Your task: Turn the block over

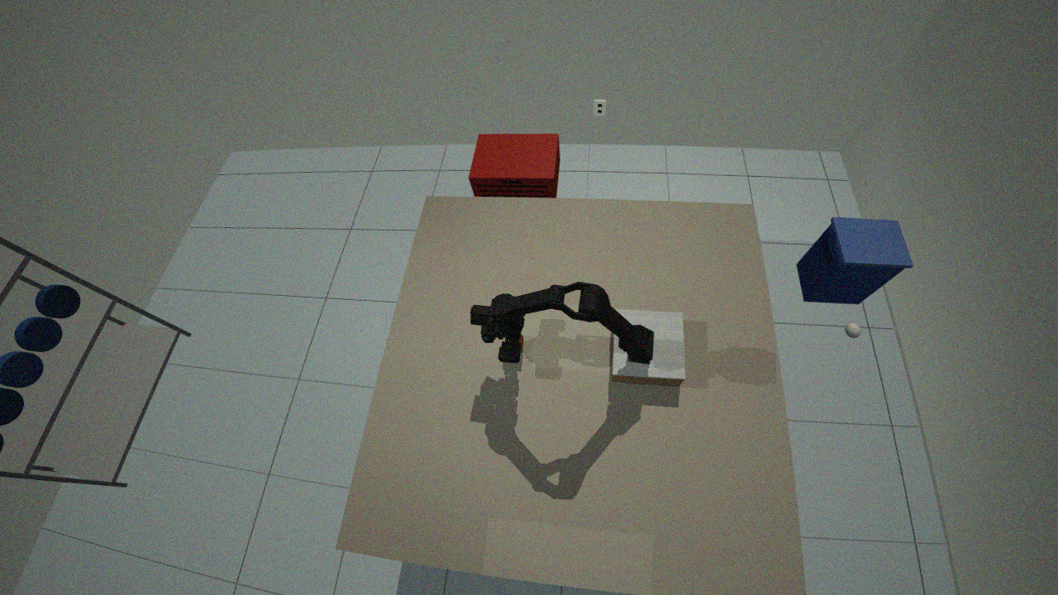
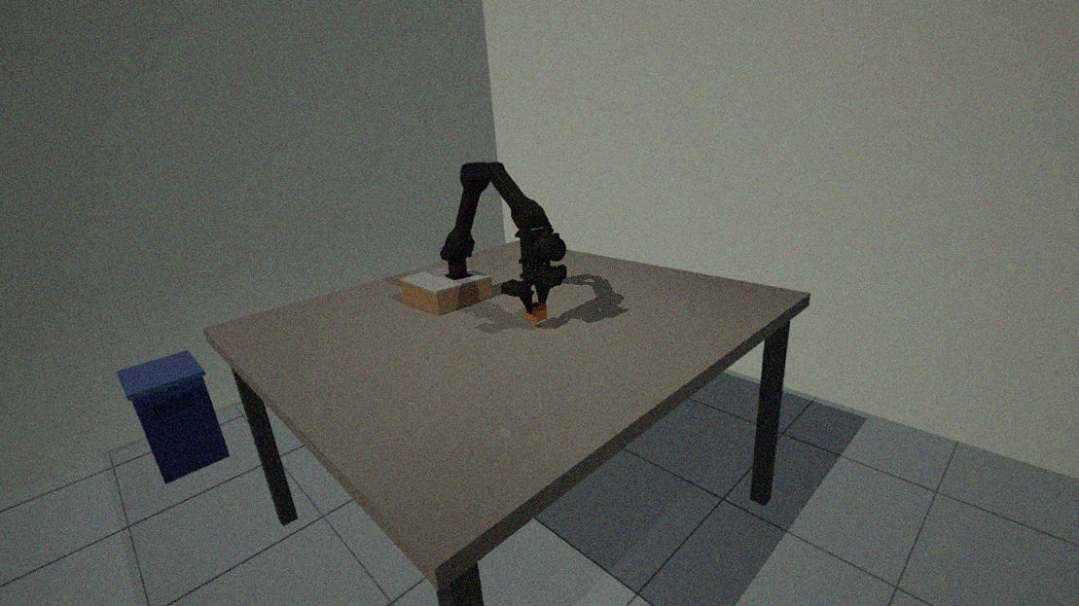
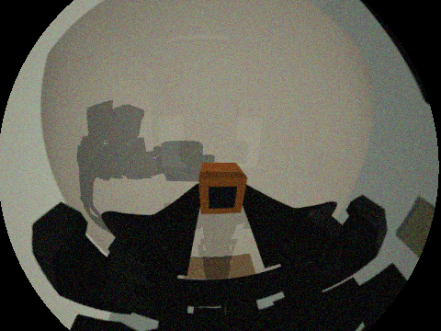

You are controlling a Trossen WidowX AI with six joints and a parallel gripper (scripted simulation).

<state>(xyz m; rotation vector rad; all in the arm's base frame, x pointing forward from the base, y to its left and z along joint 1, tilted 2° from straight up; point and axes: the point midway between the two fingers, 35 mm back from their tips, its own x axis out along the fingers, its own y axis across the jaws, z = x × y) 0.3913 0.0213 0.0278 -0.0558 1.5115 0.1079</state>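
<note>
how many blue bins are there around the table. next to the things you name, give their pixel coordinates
1. The blue bin (image 1: 873, 244) (image 2: 178, 427) stands on the floor beside the table (image 1: 592, 244) (image 2: 447, 397), on the arm's base side. Others could be hidden under or behind the table.

There's a wide table (image 1: 592, 244) (image 2: 432, 379) (image 3: 276, 92) here, its top a dull tan-brown, standing on dark legs over a pale tiled floor (image 1: 317, 296) (image 2: 882, 523); directly on it sits a box-shaped base (image 1: 671, 347) (image 2: 417, 292) with a whitish top and wooden-brown sides, and shadows stretch across the tabletop nearby
</note>
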